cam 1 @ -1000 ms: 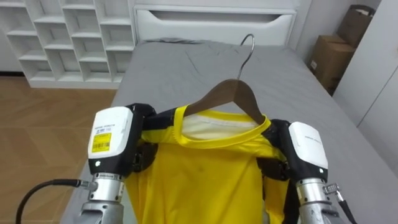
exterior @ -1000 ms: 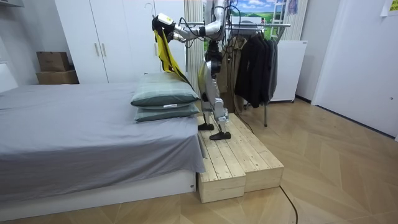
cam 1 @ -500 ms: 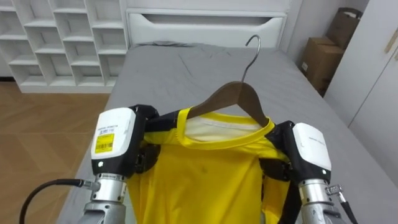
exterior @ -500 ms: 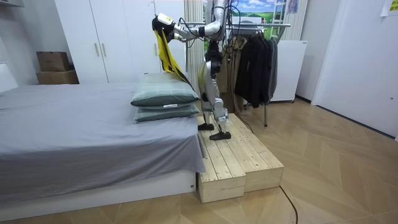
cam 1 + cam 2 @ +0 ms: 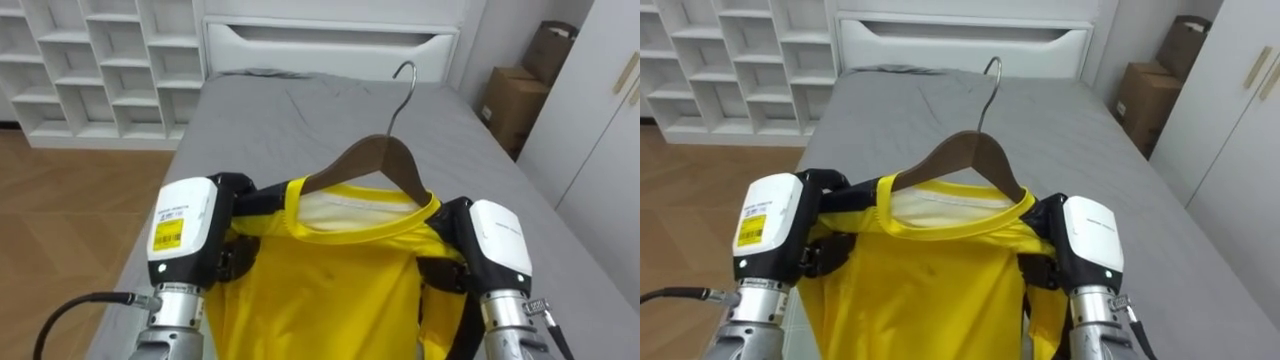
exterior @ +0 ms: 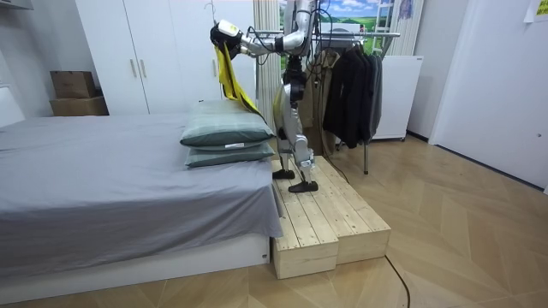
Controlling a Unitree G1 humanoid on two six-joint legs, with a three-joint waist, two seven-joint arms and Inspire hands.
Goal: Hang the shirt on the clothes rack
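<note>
We hold a yellow shirt [image 5: 320, 290] on a wooden hanger [image 5: 365, 158] up over the grey bed [image 5: 300, 110], our left robot hand [image 5: 185, 230] and right robot hand [image 5: 497, 240] each clamped on a shoulder, probably so the hook [image 5: 402, 100] stands upright and free for the clothes rack [image 6: 377, 34] behind us.

Grey bed [image 6: 120, 184], 2 pillows [image 6: 227, 135] stacked at end nr wooden platform [image 6: 330, 224]. Platform on wood floor [image 6: 462, 248], just beside bed.
</note>
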